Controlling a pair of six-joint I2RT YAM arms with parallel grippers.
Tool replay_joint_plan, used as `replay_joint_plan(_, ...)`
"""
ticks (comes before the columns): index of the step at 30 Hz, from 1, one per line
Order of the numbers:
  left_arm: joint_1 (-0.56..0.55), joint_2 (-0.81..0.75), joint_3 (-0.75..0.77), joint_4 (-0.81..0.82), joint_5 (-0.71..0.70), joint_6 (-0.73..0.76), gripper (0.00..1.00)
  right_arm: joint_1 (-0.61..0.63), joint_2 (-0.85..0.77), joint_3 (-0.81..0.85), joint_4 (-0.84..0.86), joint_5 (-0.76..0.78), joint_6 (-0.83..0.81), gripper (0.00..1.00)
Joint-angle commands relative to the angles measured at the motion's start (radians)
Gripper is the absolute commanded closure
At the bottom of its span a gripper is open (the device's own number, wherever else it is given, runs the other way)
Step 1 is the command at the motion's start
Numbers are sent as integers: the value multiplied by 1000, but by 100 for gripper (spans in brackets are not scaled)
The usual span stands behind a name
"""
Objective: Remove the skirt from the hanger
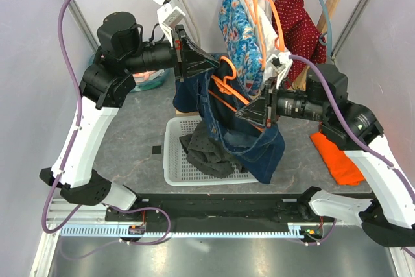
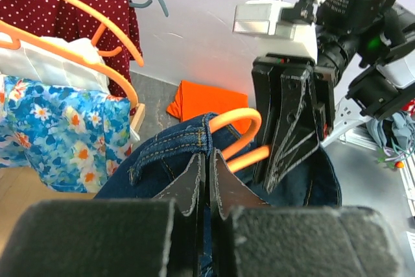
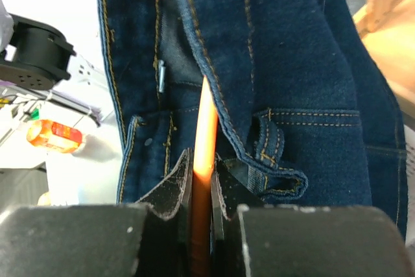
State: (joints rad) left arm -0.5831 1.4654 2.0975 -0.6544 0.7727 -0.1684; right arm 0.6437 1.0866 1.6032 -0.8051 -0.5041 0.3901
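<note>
Right tool point(image 3: 201, 168) clamps hanger point(image 3: 205, 121) (left tool point(image 2: 207, 174) pinches skirt point(image 2: 162, 154) waistband edge).

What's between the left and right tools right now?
The skirt waistband and the curved end of the orange hanger fill that gap, seen in the left wrist view.

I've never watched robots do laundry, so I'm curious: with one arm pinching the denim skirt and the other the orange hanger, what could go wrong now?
The left tool grips only the waistband edge of the denim skirt, so the cloth may slip free. The orange hanger is a thin rod in the right tool and could twist. The belt loop beside it might snag as they part.
</note>
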Motion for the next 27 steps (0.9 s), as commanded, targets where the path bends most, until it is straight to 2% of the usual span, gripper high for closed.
replay_joint_plan(1, -37, -39, -34, 78, 138, -86, 98, 66, 42, 12, 270, 9, 53, 100)
replay_joint_plan(4, -43, -65, -97, 65, 137, -56, 98, 99, 62, 75, 273, 36, 39, 100)
replay_joint_plan(7, -44, -82, -134, 23, 102, 19, 77, 105, 62, 139, 270, 27, 36, 100)
replay_joint_plan(8, -44, -83, -137, 13, 99, 45, 66, 103, 59, 150, 270, 26, 36, 100)
replay_joint_plan(15, -47, -94, -159, -14, 77, 107, 26, 105, 1, 109, 314, 35, 32, 100)
replay_joint_plan(19, -47, -123, -165, -82, 42, 208, 16, 105, -27, 103, 290, 50, 17, 100)
replay_joint_plan(24, -46, -155, -78, -175, -62, 302, 10, 105, -51, 132, 228, 62, 0, 100)
replay_joint_plan(27, -41, -162, -9, -215, -78, 329, 8, 103, -67, 120, 211, 67, 0, 100)
